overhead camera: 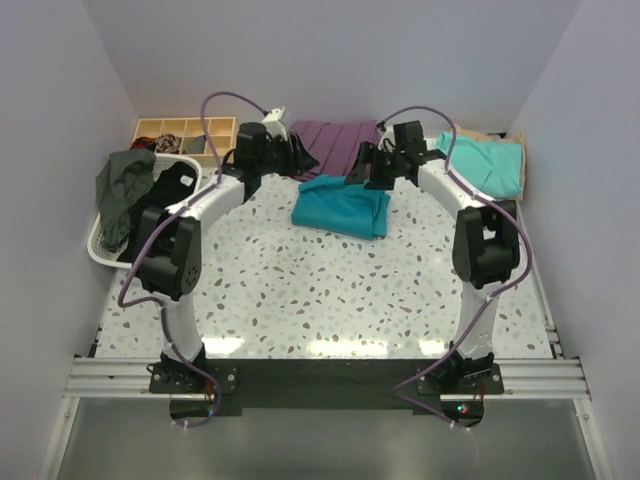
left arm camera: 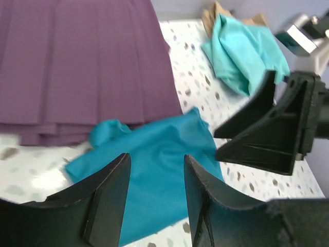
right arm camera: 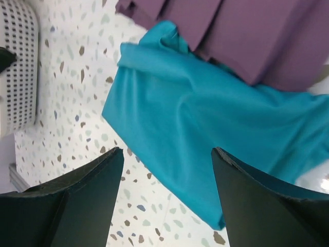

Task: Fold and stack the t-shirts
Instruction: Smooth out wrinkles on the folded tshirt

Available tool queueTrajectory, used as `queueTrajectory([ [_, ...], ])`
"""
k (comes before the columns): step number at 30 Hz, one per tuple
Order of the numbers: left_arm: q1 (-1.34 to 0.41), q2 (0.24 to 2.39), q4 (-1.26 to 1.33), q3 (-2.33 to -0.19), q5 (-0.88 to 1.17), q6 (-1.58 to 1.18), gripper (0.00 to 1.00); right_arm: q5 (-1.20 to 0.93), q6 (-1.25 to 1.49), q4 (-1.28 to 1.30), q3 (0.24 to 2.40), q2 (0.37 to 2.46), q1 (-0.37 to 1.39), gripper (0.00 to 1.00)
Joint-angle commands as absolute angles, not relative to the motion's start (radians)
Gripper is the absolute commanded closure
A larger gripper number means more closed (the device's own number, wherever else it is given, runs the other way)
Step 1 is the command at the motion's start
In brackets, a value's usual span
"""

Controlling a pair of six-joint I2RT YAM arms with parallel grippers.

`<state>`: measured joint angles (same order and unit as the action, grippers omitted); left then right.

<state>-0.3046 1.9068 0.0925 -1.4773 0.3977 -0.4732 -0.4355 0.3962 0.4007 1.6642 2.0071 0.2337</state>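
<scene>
Lying bunched at the far middle of the table [overhead camera: 300, 300], teal-blue t-shirt [overhead camera: 342, 207] touches the purple pleated garment [overhead camera: 335, 135] | mint-green t-shirt [overhead camera: 490, 165] on tan t-shirt [left arm camera: 211, 16], far right corner | left gripper [left arm camera: 157, 160] over teal cloth, fingers apart, empty | right gripper [right arm camera: 167, 152] likewise, spread wide | white basket [overhead camera: 100, 245] at left edge

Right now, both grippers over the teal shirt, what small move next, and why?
Probably lower the left gripper and right gripper onto the teal shirt: both hang open above it, gripping nothing, and it lies rumpled by the purple skirt.
</scene>
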Motion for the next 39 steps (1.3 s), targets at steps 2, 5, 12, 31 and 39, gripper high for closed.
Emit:
queueTrajectory([
  [2,-0.336,2.025,0.259,-1.396,0.580,-0.552,0.50,-0.512,0.425,0.347,1.672,2.088,0.262,0.26],
  [5,-0.336,2.086,0.301,-1.404,0.624,-0.567,0.50,-0.494,0.423,0.345,1.672,2.114,0.265,0.26],
  [12,-0.341,2.137,0.285,-1.364,0.585,-0.557,0.51,-0.456,0.406,0.391,1.609,2.131,0.265,0.26],
  [31,-0.489,1.573,0.221,-0.778,0.355,-0.623,0.52,-0.459,0.334,0.437,1.200,1.761,0.336,0.25],
  [39,-0.489,1.623,0.179,-0.934,0.342,-0.564,0.52,-0.436,0.321,0.468,1.259,1.715,0.337,0.24],
])
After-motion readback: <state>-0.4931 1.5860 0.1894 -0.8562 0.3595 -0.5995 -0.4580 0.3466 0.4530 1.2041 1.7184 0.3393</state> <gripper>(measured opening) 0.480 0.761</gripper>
